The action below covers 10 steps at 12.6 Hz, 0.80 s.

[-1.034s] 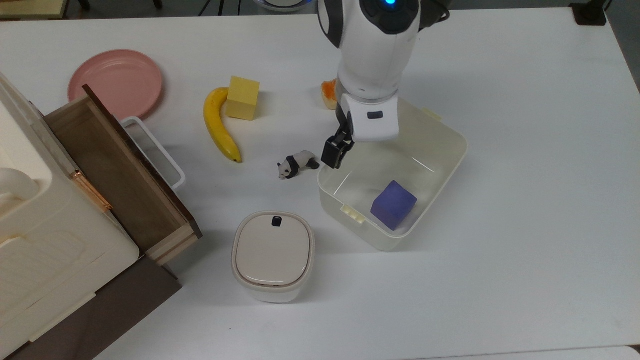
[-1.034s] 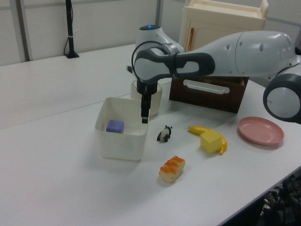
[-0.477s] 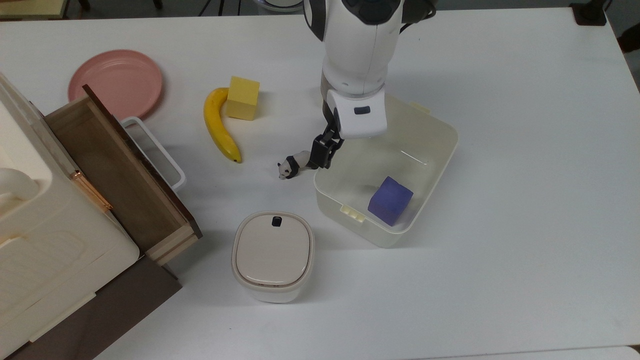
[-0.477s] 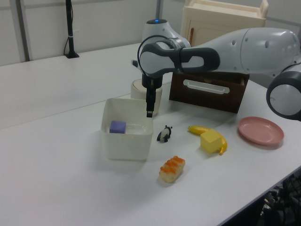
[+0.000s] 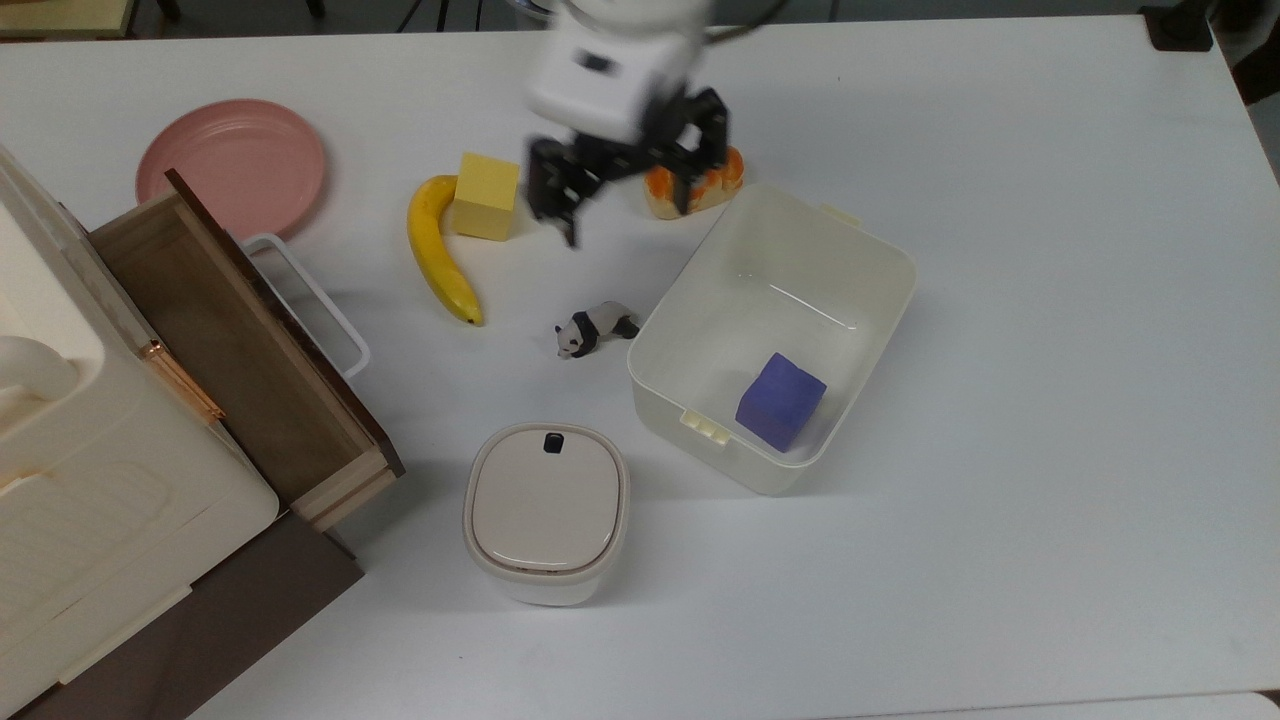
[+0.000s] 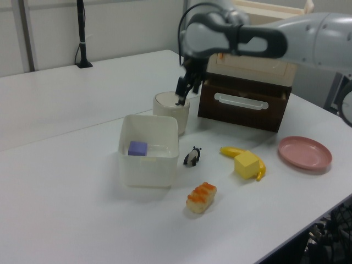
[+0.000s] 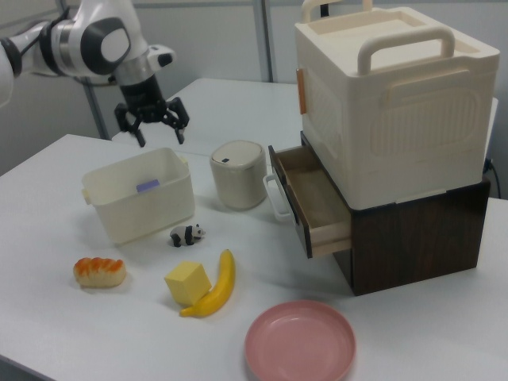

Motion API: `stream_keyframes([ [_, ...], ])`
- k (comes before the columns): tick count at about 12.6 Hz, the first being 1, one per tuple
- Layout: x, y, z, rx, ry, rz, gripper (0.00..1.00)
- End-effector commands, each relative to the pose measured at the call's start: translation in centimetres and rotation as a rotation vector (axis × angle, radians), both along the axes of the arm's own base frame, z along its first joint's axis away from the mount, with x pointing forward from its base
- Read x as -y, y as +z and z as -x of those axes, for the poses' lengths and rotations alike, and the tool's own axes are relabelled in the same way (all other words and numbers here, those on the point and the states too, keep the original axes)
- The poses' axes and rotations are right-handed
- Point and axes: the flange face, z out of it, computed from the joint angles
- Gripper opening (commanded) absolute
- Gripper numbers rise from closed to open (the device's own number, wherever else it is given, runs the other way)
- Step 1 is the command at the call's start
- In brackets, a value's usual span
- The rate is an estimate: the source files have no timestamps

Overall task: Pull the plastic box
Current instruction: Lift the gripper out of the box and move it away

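now that the gripper has let go of the plastic box and lifted clear with its fingers spread and empty, the pull looks finished; the box sits mid-table, shifted slightly toward the panda, purple cube inside

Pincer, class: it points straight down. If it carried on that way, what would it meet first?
Most likely bare table, in the gap by the box and near the panda. The open pincer hangs high, so depth is unclear; it might clip the box's rim instead.
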Motion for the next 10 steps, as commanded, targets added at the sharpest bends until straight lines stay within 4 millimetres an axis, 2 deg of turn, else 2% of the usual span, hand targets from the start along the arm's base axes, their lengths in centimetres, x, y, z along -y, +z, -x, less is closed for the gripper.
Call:
stream_keyframes([
  [1,6.4,2.2,1.8,-0.017,-0.353,-0.044,1.00],
  [3,9.5,2.2,2.6,-0.063,-0.406,-0.037,1.00],
  [4,10.3,2.2,2.8,-0.073,-0.420,-0.035,1.00],
  [10,10.2,1.6,2.9,-0.099,-0.432,-0.031,1.00],
])
